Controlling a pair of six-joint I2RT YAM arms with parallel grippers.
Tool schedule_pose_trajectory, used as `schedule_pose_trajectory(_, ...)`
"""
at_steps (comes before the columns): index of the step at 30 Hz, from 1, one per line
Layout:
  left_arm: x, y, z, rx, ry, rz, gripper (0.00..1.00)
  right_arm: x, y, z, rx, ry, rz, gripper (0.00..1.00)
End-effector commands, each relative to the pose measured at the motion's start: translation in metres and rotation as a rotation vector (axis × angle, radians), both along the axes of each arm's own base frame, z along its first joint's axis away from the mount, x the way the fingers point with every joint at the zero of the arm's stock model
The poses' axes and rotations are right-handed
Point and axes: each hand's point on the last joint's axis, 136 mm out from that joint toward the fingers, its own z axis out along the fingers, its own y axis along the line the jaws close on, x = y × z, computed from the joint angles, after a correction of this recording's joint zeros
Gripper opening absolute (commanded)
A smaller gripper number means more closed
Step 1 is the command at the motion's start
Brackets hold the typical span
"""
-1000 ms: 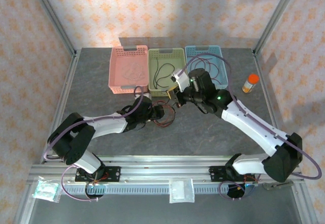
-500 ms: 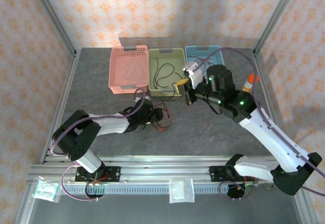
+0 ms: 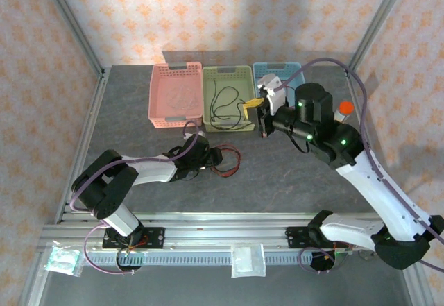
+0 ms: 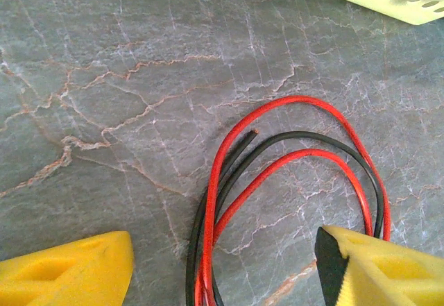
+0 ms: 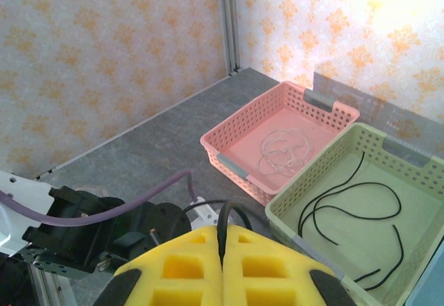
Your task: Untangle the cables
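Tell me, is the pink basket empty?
Not empty: a thin white cable lies looped inside the pink basket.

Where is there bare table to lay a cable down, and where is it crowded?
Bare: the table left of the pink basket, and between the red and black cables and the right arm. Crowded: before the green basket, where the left gripper straddles those cables and the right gripper pinches a black cable.
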Motion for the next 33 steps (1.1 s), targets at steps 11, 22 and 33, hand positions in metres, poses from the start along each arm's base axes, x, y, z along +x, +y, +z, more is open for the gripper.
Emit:
schedule_pose_trajectory(11, -0.003, 0.015, 0.032, 0.045, -0.062, 0.017, 0.73, 0.025, -0.025, 0.012, 0.072, -0.027, -0.219, 0.0)
schedule_pose_trajectory(22, 0.02, 0.036, 0.164, 0.045, -0.368, 0.042, 0.79, 0.079, -0.031, -0.004, 0.195, -0.005, -0.471, 0.0)
schedule_pose_trajectory(33, 0.076, 0.048, 0.182, -0.044, -0.403, 0.096, 0.78, 0.2, -0.005, -0.048, 0.267, 0.117, -0.578, 0.0)
